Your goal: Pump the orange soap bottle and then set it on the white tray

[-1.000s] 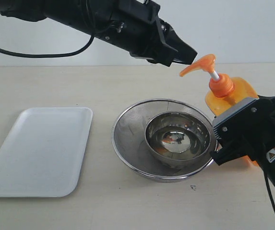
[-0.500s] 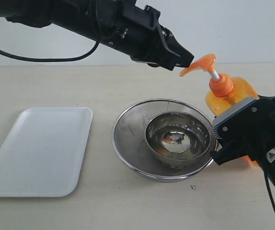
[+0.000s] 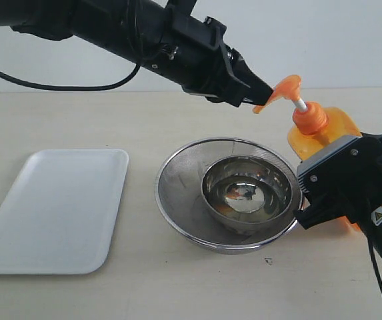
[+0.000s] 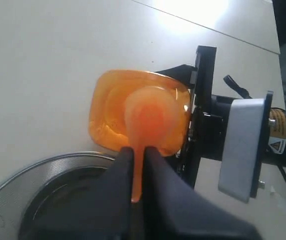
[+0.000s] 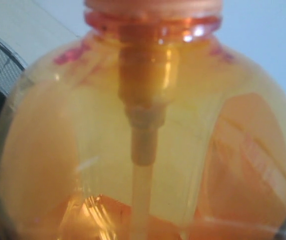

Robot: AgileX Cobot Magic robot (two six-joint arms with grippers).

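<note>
We see the right gripper (image 3: 334, 177) clamped on the orange soap bottle (image 3: 324, 130), held just beside the steel strainer (image 3: 177, 180) and well apart from the white tray (image 3: 51, 210), while the left gripper (image 4: 138, 167), nearly closed, presses on its spout.

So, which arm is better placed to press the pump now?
Left. The left gripper is already at the pump head, above the orange soap bottle; the right gripper grips the bottle's body lower down.

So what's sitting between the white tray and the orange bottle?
A round steel strainer with a steel bowl inside it sits between the white tray and the orange soap bottle. The exterior view shows it.
</note>
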